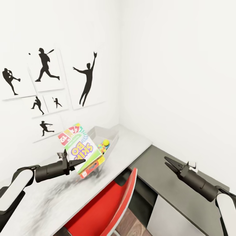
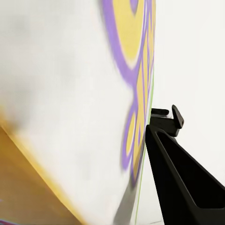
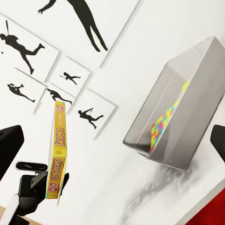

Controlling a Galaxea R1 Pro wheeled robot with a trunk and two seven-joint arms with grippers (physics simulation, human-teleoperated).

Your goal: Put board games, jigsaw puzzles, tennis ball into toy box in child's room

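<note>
Left gripper point(image 1: 72, 163) clamped on Skip-Bo carton point(image 1: 80, 149), held tilted above table point(image 1: 49, 203) just near of toy box point(image 1: 113, 135); grip seemingly edge-only, so risks slipping or catching box rim.

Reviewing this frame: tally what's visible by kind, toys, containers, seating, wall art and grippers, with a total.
Game cartons: 1, the Skip-Bo carton, held in the left gripper
Jigsaw puzzles: 1 visible, the jigsaw puzzle in the toy box
Tennis balls: 1, the tennis ball, in the box
Toy boxes: 1
Chairs: 1, the red chair
Silhouette prints: 6
Grippers: 2, including the right gripper
Total: 13
</note>
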